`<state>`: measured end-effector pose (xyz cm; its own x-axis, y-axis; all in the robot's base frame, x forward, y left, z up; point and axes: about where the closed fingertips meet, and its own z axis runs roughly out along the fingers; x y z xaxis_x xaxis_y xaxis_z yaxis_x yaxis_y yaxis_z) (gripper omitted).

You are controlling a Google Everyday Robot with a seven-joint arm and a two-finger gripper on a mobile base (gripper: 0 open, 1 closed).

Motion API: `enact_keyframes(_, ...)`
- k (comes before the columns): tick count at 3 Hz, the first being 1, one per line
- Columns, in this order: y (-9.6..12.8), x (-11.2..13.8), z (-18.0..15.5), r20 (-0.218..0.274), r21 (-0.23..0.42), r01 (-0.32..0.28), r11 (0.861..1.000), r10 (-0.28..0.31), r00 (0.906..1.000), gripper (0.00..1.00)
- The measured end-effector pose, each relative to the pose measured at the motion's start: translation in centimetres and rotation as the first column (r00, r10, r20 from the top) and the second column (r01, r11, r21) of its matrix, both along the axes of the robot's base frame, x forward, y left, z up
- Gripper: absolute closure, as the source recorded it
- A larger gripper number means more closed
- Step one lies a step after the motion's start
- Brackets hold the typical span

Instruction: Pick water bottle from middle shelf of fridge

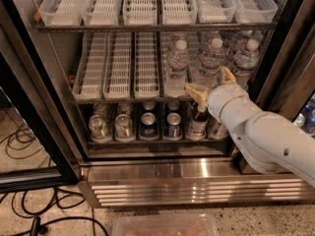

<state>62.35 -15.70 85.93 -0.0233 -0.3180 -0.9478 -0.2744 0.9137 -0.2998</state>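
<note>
Water bottle (212, 59) clear, ribbed, white-capped; end effector (211, 84) splayed, apparently at its base.

Nothing here is showing lettering, a brand or a number that can be read. The water bottle (211, 58) on the middle shelf (123, 98) is wearing a pale label band, but its print is blurring out. The gripper (211, 84) is hovering at 6 o'clock of that bottle, fingers spread apart. The cans (147, 124), at 8 o'clock of the gripper, are showing blue and red markings without legible words.
</note>
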Motion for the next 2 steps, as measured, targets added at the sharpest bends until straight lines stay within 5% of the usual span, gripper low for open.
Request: enact_keyframes(2, -0.08, 1.34, -0.23, 0.014, -0.019, 0.032, 0.999, -0.032, 0.9994, 0.3)
